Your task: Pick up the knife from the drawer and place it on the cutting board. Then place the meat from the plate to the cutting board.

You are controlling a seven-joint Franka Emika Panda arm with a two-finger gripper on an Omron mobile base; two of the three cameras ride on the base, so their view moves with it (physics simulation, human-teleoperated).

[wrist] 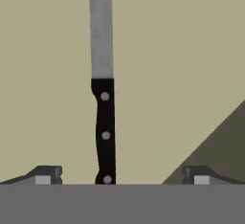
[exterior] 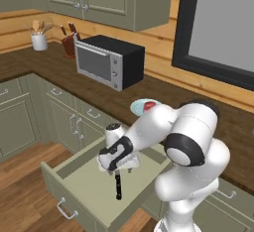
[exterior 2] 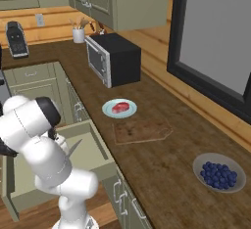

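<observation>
- A dark brown wooden counter (exterior 2: 162, 164) runs along a log-plank wall, over sage-green cabinets, with wood flooring below.
- On the counter stand a black microwave (exterior: 109, 61), a knife block (exterior: 69, 41), a white utensil holder (exterior: 39, 38) and a bowl of blueberries (exterior 2: 218, 172).
- The drawer (exterior: 92, 189) is pulled wide out; the knife (wrist: 104, 122) lies flat on its pale floor, black handle toward the drawer front.
- The gripper (wrist: 122, 176) hangs just above the knife with its jaws spread wide, one fingertip on each side of the handle, holding nothing.
- The meat (exterior 2: 119, 107) sits on the pale blue plate (exterior 2: 131, 110), just beside the bare cutting board (exterior 2: 142, 131).
- From the left base camera the arm hides a small part of the plate and all of the board; from the right, the arm's body covers the gripper and the knife's handle.
- The blade's tip is cut off at the hand view's top edge.
</observation>
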